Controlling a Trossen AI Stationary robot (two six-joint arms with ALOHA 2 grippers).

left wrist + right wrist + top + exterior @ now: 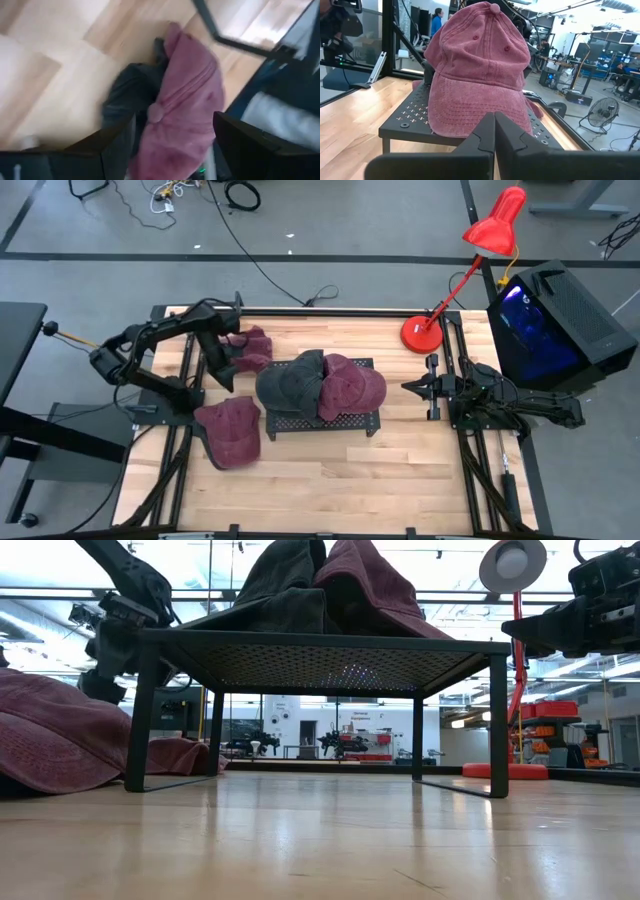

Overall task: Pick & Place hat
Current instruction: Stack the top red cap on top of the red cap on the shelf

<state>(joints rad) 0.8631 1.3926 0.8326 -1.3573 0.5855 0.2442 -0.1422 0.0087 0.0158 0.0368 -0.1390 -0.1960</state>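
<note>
Maroon washed-cotton baseball cap [182, 105] fills the left wrist view, lying crumpled on the pale wooden bench [330, 480] near its rear left part, with the left pincer [228, 363] poised over it, its two dark fingers [117, 142] spread wide on either side of the cloth and gripping nothing. Seen from above, this cap [252, 348] sits just left of a low black perforated-metal rack [345, 423] standing mid-bench. Two more caps rest side by side on the rack's top: a charcoal-grey cotton cap [290, 383] on the left, touching a second maroon cap [352, 388] on the right, whose button crown rises high in the right wrist view [480, 70]. A third maroon cap [230, 430] lies flat on the bench in front of the left arm, just beside the rack's front left corner; from table height it bulks large at the left edge [50, 735].

Well apart on the right side of the bench, the right pincer [410, 387] waits with fingers [480, 140] pressed together on nothing, pointing toward the rack. Behind it stands a red gooseneck desk lamp [470, 270] with its round base on the rear right of the bench, and a black box glowing blue [555, 320] sits just off the right edge. In the room beyond, a person in blue [436, 22] stands in the distance.
</note>
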